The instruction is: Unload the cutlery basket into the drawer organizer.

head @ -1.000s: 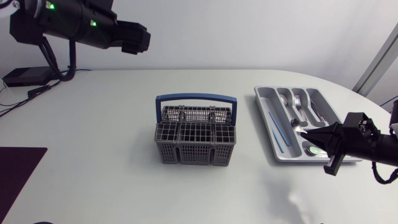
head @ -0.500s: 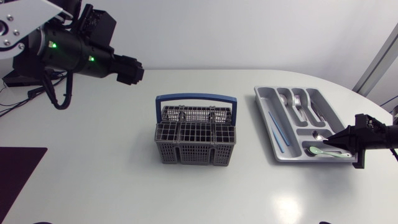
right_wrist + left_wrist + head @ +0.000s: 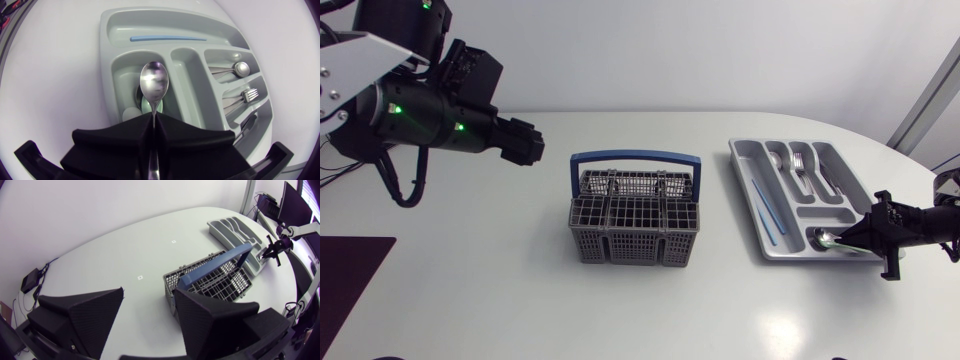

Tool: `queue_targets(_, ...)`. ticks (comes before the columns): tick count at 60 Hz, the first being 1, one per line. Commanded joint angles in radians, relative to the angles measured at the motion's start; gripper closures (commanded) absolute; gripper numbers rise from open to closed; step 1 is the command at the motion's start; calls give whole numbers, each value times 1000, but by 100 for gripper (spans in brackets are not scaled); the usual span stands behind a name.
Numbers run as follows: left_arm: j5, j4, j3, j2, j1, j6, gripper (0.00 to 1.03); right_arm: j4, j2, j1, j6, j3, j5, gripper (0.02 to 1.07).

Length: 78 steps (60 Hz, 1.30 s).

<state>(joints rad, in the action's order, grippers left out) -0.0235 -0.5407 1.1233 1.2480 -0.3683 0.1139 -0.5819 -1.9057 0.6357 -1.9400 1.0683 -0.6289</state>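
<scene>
The grey cutlery basket with a blue handle stands mid-table; no cutlery shows above its rim. The grey drawer organizer lies to its right, holding a spoon, a fork and a blue piece. My right gripper is at the organizer's near end, shut on a metal spoon. The spoon's bowl hangs over the short front compartment, above a pale green spoon. My left gripper hovers open and empty, up and left of the basket.
A dark mat lies at the table's front left edge. A black box with cables sits at the back left. Bare white tabletop surrounds the basket.
My right arm has drawn back to the right and dropped low, bringing the spoon over the organizer's front compartment. My left arm has swung down and left.
</scene>
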Motion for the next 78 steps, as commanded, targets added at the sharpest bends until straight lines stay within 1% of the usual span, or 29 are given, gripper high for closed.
queue_targets(1, 7, 8, -31, -19, -15, 23, 14, 28, 14, -13, -31, -41, 11, 74)
queue_targets(3, 7, 8, -36, -19, -18, 26, 14, 36, 19, -16, -22, -42, 15, 65)
queue_targets(5, 7, 8, -40, -19, -23, 30, 14, 40, 25, -18, -14, -42, 15, 60)
queue_targets(13, 5, 8, -59, -19, -46, 56, 13, 31, 102, -14, 12, -47, 1, 44)
queue_targets(16, 7, 8, -68, -19, -49, 69, 13, 22, 154, -16, 39, -53, -25, 38)
queue_targets(24, 7, 19, -103, -15, -70, 105, 13, -55, 292, -47, 115, -73, -94, 30)
queue_targets(30, 7, 30, -138, -5, -87, 130, 12, -61, 418, -113, 237, -133, -137, 24)
queue_targets(35, 7, 41, -166, 7, -96, 147, 11, -58, 520, -195, 348, -195, -160, 24)
queue_targets(38, 7, 42, -175, 8, -96, 153, 11, -30, 574, -260, 435, -232, -161, 24)
queue_targets(47, 5, 59, -206, 19, -89, 173, 11, 159, 678, -465, 782, -311, -140, 24)
queue_targets(54, 5, 77, -240, 41, -77, 190, 11, 315, 671, -622, 987, -341, -43, 24)
queue_targets(62, 5, 113, -272, 93, -50, 208, 11, 422, 603, -743, 1104, -340, 51, 24)
queue_targets(67, 5, 136, -289, 123, -37, 213, 11, 452, 562, -783, 1145, -327, 83, 24)
queue_targets(73, 5, 143, -295, 157, -35, 227, 11, 456, 520, -821, 1167, -312, 112, 24)
queue_targets(78, 7, 165, -290, 179, -35, 230, 11, 493, 496, -846, 1191, -309, 136, 24)
